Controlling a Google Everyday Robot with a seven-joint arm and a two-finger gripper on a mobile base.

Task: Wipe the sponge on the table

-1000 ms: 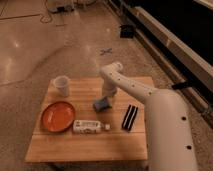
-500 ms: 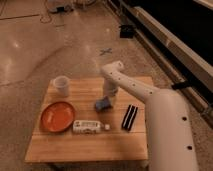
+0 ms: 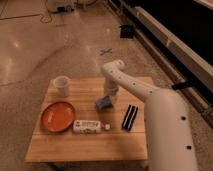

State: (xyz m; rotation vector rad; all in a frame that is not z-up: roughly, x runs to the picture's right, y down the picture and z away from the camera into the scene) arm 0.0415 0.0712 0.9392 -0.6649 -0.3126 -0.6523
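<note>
The sponge (image 3: 102, 103) is a small light-blue block lying near the middle of the light wooden table (image 3: 90, 145). My white arm reaches in from the right and bends down over the table. Its gripper (image 3: 109, 96) points down and meets the sponge's upper right edge, hiding part of it. The arm's wrist does not block the view of the contact between gripper and sponge.
An orange plate (image 3: 57, 116) sits at the left. A white cup (image 3: 61, 85) stands behind it. A white bottle (image 3: 90, 126) lies on its side in front of the sponge. A black ribbed block (image 3: 130, 117) lies to the right, close to my arm.
The gripper stays down on the sponge; both have moved a little to the right.
</note>
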